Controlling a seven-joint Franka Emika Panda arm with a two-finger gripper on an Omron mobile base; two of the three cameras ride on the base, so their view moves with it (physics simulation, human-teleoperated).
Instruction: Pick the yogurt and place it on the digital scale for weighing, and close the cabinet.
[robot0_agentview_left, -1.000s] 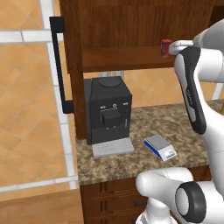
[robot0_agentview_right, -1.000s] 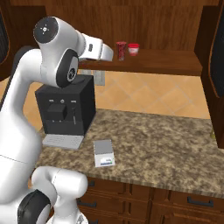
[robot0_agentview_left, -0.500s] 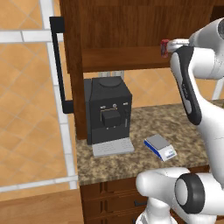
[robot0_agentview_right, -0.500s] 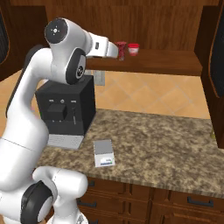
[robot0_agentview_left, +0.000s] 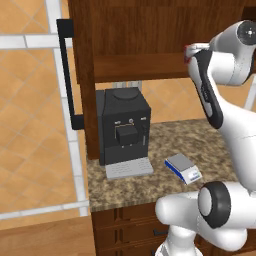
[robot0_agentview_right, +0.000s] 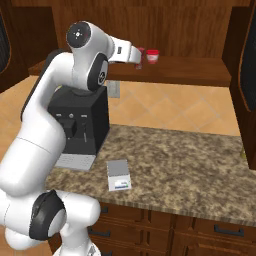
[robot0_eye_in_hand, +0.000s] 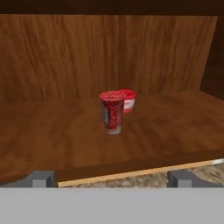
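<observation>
pincer (robot0_eye_in_hand: 111, 178) open wide, level with the cabinet (robot0_eye_in_hand: 65, 131) shelf, facing the yogurt (robot0_eye_in_hand: 112, 111)

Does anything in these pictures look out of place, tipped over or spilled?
Nothing stands out. The yogurt stands upright on the cabinet shelf, with a small red and white cup upright just behind it. The digital scale lies flat on the counter beside the coffee machine. No spill or damage shows. The open gripper faces the yogurt.

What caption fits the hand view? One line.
Open gripper faces the yogurt on the cabinet shelf, red and white cup behind it.
</observation>
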